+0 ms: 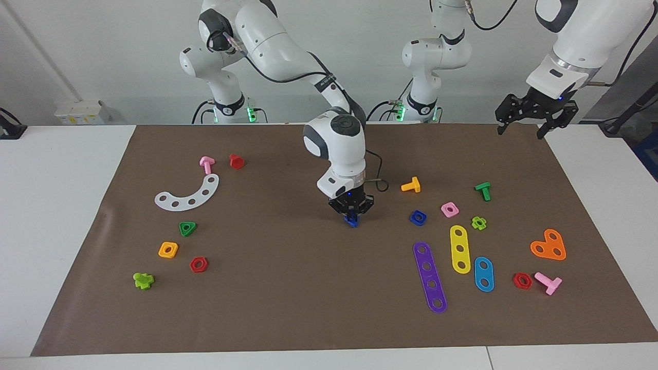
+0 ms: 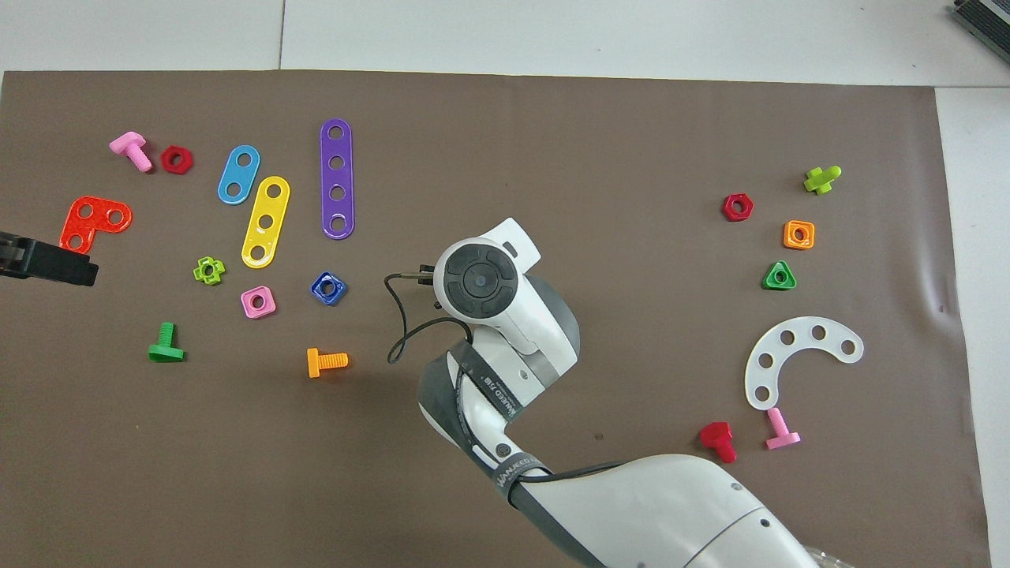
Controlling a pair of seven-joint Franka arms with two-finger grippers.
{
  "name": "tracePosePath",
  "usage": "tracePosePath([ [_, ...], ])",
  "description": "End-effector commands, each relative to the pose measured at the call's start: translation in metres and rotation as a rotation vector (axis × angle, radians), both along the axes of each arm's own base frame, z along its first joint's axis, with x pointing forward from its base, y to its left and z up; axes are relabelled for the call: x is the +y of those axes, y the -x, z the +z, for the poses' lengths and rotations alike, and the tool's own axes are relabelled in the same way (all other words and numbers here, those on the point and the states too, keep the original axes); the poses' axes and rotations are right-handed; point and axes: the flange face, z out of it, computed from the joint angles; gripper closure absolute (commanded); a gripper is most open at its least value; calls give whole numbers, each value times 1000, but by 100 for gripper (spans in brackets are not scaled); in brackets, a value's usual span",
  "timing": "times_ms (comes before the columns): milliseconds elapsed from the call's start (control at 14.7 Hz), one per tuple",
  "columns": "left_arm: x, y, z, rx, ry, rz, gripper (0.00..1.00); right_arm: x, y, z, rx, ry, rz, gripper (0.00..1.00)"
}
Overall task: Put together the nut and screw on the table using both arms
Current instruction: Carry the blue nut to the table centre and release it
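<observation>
I saw the right gripper [image 1: 352, 220] at mid-mat, jaws clamped on the screw [image 1: 351, 221]. The nut [image 1: 418, 217] lay beside a pink nut [image 1: 450, 209]. The left gripper [image 1: 534, 117] waited over the bench [image 1: 61, 216] edge, jaws wide apart.

**What the views leave out**

From overhead, the right arm [image 2: 505, 315] covers its own gripper and the screw. The left gripper [image 2: 47, 263] is cut by the frame's edge there. In the facing view, the fingers hide most of the screw [image 1: 351, 221].
</observation>
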Motion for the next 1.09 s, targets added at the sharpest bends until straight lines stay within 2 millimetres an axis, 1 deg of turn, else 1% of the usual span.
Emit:
tracePosePath([
  [0, 0, 3, 0, 9, 14, 11, 0, 2, 0, 5, -16, -4, -35, 0],
  [68, 0, 3, 0, 9, 14, 11, 0, 1, -4, 15, -24, -17, -64, 0],
  [136, 0, 3, 0, 9, 14, 11, 0, -5, -9, 33, -39, -33, -88, 0],
  [204, 0, 3, 0, 9, 14, 11, 0, -16, -12, 60, -56, -44, -105, 0],
  [271, 0, 3, 0, 9, 14, 10, 0, -33, -18, 84, -58, -42, -126, 0],
  [339, 0, 3, 0, 9, 14, 11, 0, -60, -28, 109, -63, -40, -157, 0],
  [475, 0, 3, 0, 9, 14, 10, 0, -108, -39, 146, -60, -21, -162, 0],
  [543, 0, 3, 0, 9, 14, 11, 0, -136, -47, 160, -53, -2, -150, 0],
  [679, 0, 3, 0, 9, 14, 10, 0, -192, -58, 183, -42, 24, -151, 0],
  [814, 0, 3, 0, 9, 14, 11, 0, -257, -67, 205, -33, 39, -143, 0],
  [882, 0, 3, 0, 9, 14, 10, 0, -286, -69, 216, -30, 49, -132, 0],
  [1018, 0, 3, 0, 9, 14, 11, 0, -339, -64, 239, -20, 71, -107, 0],
])
